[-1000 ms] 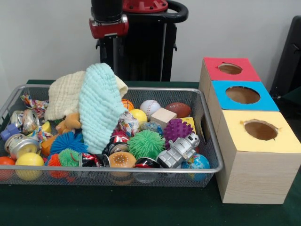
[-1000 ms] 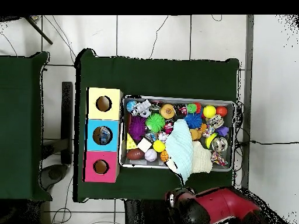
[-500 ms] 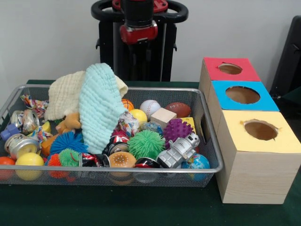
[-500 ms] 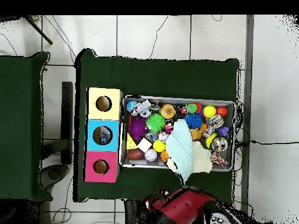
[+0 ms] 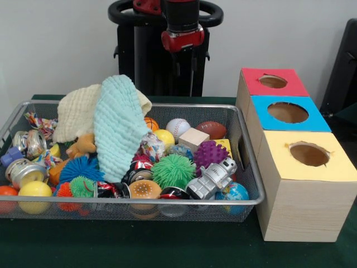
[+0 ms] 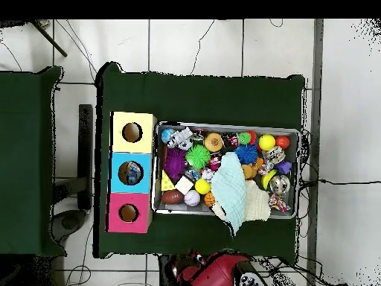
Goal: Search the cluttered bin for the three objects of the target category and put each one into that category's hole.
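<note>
A wire bin (image 5: 139, 199) is heaped with toys: a baseball (image 5: 178, 127), a brown football (image 5: 211, 129), a purple spiky ball (image 5: 210, 152), a green fuzzy ball (image 5: 173, 170), a silver robot toy (image 5: 213, 176) and crushed cans (image 5: 25, 170). A mint cloth (image 5: 117, 128) and a cream cloth (image 5: 75, 111) drape over the bin's left half and hide what lies beneath. My gripper (image 5: 186, 75) hangs behind the bin's far rim, above the table and clear of the toys. It is open and holds nothing. In the overhead view only the red arm (image 6: 216, 269) shows, at the bottom edge.
Three boxes with round holes stand in a row beside the bin: red (image 5: 254, 84) farthest, blue (image 5: 262, 114) in the middle, yellow (image 5: 279, 162) nearest. The overhead view shows the same row (image 6: 119, 173) left of the bin (image 6: 227, 125). A green cloth covers the table.
My arm has swung rightwards in the front view, from left of the pedestal to just right of its middle. Nothing in the bin has moved.
</note>
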